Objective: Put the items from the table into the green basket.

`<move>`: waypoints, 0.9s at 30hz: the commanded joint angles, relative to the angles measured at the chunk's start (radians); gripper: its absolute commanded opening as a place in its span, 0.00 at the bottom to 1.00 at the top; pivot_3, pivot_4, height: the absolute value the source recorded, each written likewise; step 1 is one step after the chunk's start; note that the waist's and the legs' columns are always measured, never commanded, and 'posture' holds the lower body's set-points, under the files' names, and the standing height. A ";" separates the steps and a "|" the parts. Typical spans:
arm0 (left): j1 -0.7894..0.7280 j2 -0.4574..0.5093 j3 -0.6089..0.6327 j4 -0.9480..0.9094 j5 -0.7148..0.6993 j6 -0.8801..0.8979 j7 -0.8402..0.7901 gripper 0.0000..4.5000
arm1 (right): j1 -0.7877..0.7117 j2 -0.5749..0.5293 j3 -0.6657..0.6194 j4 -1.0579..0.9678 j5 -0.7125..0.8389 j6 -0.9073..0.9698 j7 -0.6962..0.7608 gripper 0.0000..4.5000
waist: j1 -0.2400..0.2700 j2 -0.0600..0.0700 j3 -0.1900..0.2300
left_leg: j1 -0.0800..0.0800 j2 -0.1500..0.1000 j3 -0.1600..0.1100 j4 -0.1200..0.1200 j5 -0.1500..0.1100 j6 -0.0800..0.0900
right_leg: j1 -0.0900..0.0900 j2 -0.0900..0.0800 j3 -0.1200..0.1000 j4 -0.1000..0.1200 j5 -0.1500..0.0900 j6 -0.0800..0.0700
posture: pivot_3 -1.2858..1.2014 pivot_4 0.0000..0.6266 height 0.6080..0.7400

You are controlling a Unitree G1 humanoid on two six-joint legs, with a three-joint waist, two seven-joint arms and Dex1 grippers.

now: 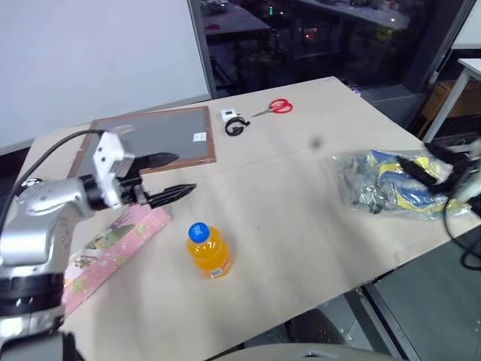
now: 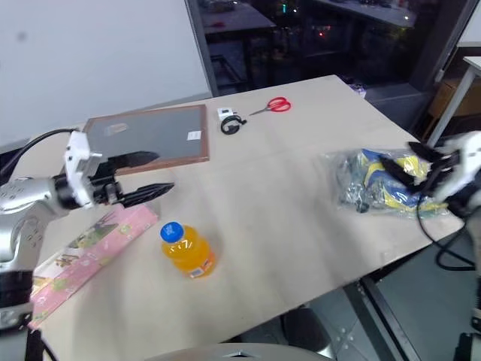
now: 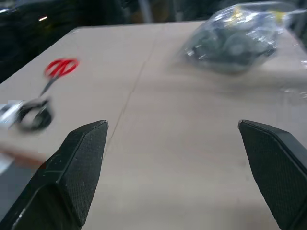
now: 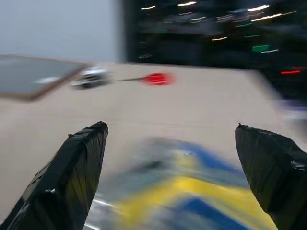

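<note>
One light beige wooden table [image 1: 285,226] fills most of the head views and carries three task items, one of each. The long flat pink printed box [image 1: 113,252] lies at lower left, directly under the left gripper [image 1: 169,177], whose two black fingers [image 1: 171,194] stand wide apart above it, holding nothing. The clear crinkly bag of blue-yellow packets [image 1: 391,184] lies at the right edge; the right gripper [image 2: 427,171] hovers at its right end with fingers spread wide, the bag between and below the tips in the right wrist view, not gripped. The single orange-drink bottle [image 1: 208,250] stands upright at lower centre, just right of the box. Also one brown-framed grey board [image 1: 161,139] at upper left and one pair of red-handled scissors [image 1: 276,107] at upper centre.
</note>
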 commanded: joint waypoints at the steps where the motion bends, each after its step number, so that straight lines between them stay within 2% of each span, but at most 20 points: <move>1: 0.060 0.018 0.095 -0.087 -0.033 0.022 0.038 1.00 | -0.050 0.015 0.041 -0.040 0.016 -0.022 0.042 1.00 | 0.029 0.000 0.000 | 0.000 0.000 0.000 0.000 0.000 0.000 | 0.000 0.000 0.000 0.000 0.000 0.000 | 0.51 0.00 1.00; 4: 0.215 0.005 0.188 -0.182 -0.006 0.022 0.076 1.00 | -0.078 0.053 0.078 -0.085 0.116 0.018 0.135 1.00 | 0.063 0.000 0.000 | -0.001 0.000 -0.001 -0.001 0.000 0.000 | -0.001 0.000 0.000 0.000 0.000 0.000 | 0.52 0.00 1.00; 7: 0.305 0.009 0.239 -0.210 0.003 0.014 0.088 1.00 | -0.100 0.057 0.101 -0.091 0.141 0.033 0.181 1.00 | 0.107 0.000 0.000 | -0.001 0.001 -0.002 -0.002 -0.001 0.001 | -0.002 0.000 -0.002 0.000 0.001 -0.003 | 0.53 0.00 1.00; 12: 0.451 0.085 0.238 -0.107 0.177 -0.080 0.078 1.00 | -0.147 0.047 0.156 -0.077 0.139 0.019 0.285 1.00 | 0.157 0.000 0.000 | 0.000 0.000 -0.001 -0.001 -0.001 0.001 | -0.002 0.000 -0.003 0.000 -0.002 -0.003 | 0.54 0.00 1.00; 18: 0.400 0.105 0.207 0.013 0.235 -0.133 0.099 1.00 | -0.158 -0.008 0.188 -0.113 0.189 0.024 0.492 1.00 | 0.196 -0.001 -0.001 | 0.000 0.001 0.000 0.001 0.000 0.001 | -0.001 0.000 -0.003 0.001 -0.003 -0.005 | 0.54 0.00 1.00; 27: 0.369 0.127 0.118 0.118 0.307 -0.156 0.105 1.00 | -0.180 -0.048 0.186 -0.118 0.200 0.066 0.528 1.00 | 0.202 -0.002 -0.002 | 0.000 0.001 0.000 0.000 0.000 0.001 | -0.002 0.000 -0.003 0.001 0.000 -0.004 | 0.53 0.00 1.00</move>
